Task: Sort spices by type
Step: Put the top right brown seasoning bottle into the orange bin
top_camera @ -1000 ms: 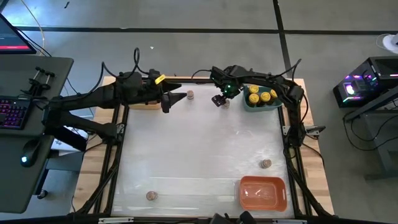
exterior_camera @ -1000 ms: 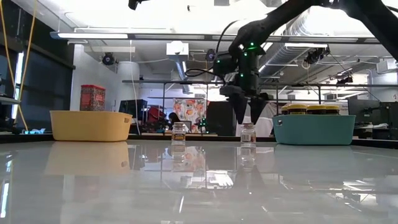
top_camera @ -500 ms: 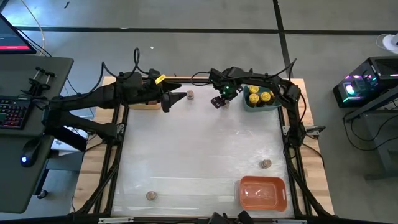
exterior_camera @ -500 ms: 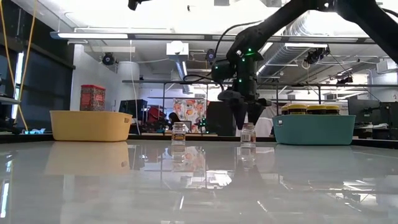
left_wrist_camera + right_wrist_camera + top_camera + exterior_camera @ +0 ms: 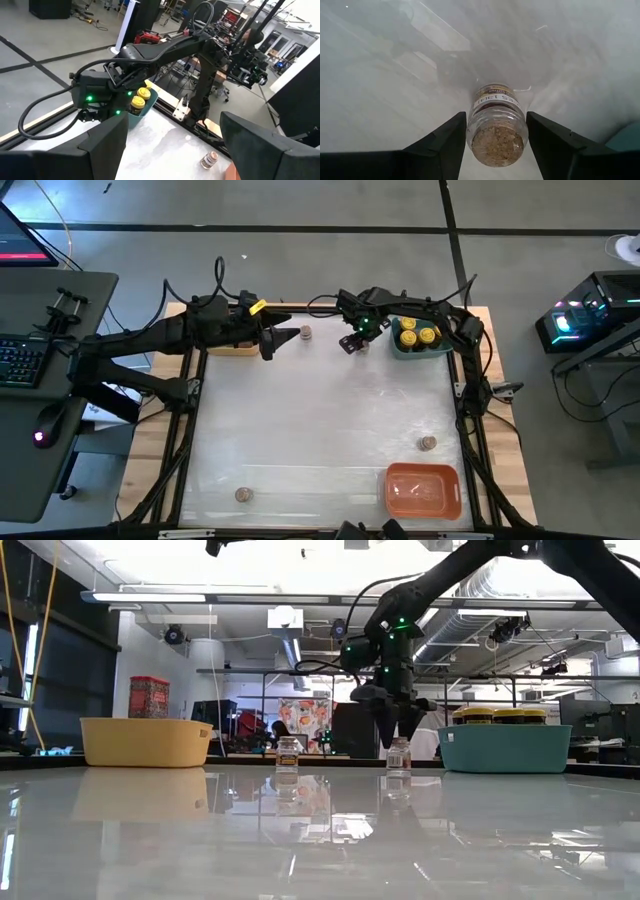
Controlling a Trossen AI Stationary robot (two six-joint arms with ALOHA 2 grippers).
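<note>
We're looking straight down past our right gripper [image 5: 496, 132] at a small clear spice jar [image 5: 496, 125] standing upright on the glossy white table [image 5: 385, 75]. The jar sits right between our two dark fingers [image 5: 445, 145], one on each side of it, both very close to the glass. We can't tell whether they touch it. We see brownish spice through the jar's top and a printed label band around its body. A sliver of teal [image 5: 627, 142] shows at the edge beside us.

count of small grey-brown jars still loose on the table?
4: one by the left claw, one between the right claw's fingers, one above the orange tray, one front-left.
</note>
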